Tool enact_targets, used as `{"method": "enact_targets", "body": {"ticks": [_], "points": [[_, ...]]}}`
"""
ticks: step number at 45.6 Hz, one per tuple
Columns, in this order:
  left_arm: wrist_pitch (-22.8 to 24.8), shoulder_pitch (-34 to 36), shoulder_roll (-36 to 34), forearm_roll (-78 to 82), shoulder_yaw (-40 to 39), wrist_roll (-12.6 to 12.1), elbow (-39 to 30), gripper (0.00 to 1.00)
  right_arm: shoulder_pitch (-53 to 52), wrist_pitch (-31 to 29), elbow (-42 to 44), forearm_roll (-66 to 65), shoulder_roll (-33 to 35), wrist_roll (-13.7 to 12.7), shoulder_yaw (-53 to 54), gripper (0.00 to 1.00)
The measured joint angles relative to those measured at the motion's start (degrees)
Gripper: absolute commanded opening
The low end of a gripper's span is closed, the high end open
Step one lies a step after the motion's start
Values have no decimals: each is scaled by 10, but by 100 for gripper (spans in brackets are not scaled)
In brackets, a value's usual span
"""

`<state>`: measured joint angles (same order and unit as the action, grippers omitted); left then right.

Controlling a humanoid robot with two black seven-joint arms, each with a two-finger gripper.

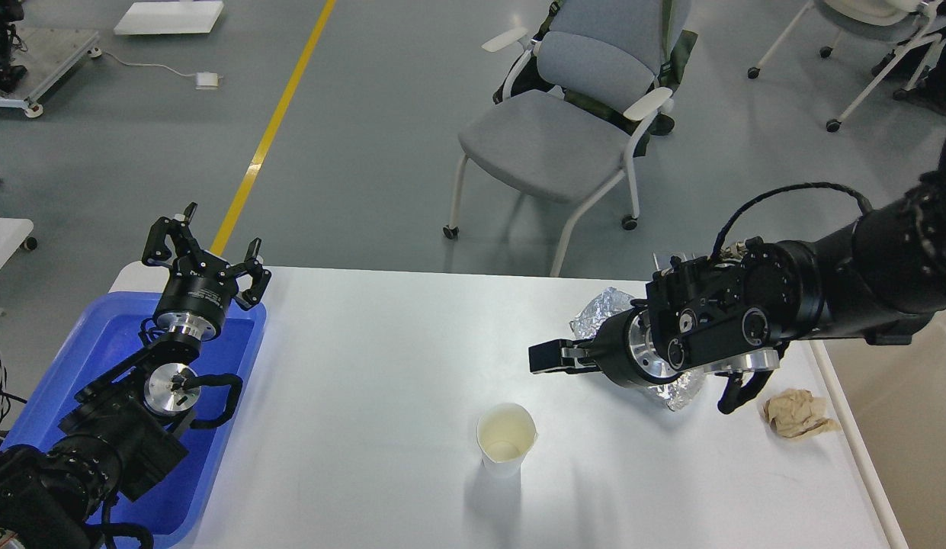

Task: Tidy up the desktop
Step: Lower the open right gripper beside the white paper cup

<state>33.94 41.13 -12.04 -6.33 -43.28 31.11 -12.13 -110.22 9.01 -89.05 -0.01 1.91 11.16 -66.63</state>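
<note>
Bench (412, 366) fills frame centre. My left pincer (202, 255) gapes empty over the blue tray (236, 412). Right pincer (549, 357), can't tell its opening, nears the paper cup (506, 439); next: descend, grasp cup.

**Layout on the desktop**

Tray (236, 427) sits at left edge of desktop (381, 366), w/ left gripper (206, 255) above its far end. Cup (506, 440) stands upright near centre-front. Foil (604, 311) lies behind right gripper (545, 357), at right-rear. Paper wad (799, 412) is right of cup, near right edge. Chair (572, 130) stands behind desktop.
</note>
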Motion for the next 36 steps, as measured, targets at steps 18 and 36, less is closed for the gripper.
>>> {"method": "enact_targets", "body": {"ticks": [18,36], "points": [[0,0,0,0,0,0,0,100,74,54,11,36,-16,1,4,100],[1,0,0,0,0,0,0,100,108,83,23,66,-19,-1,37,100]]}}
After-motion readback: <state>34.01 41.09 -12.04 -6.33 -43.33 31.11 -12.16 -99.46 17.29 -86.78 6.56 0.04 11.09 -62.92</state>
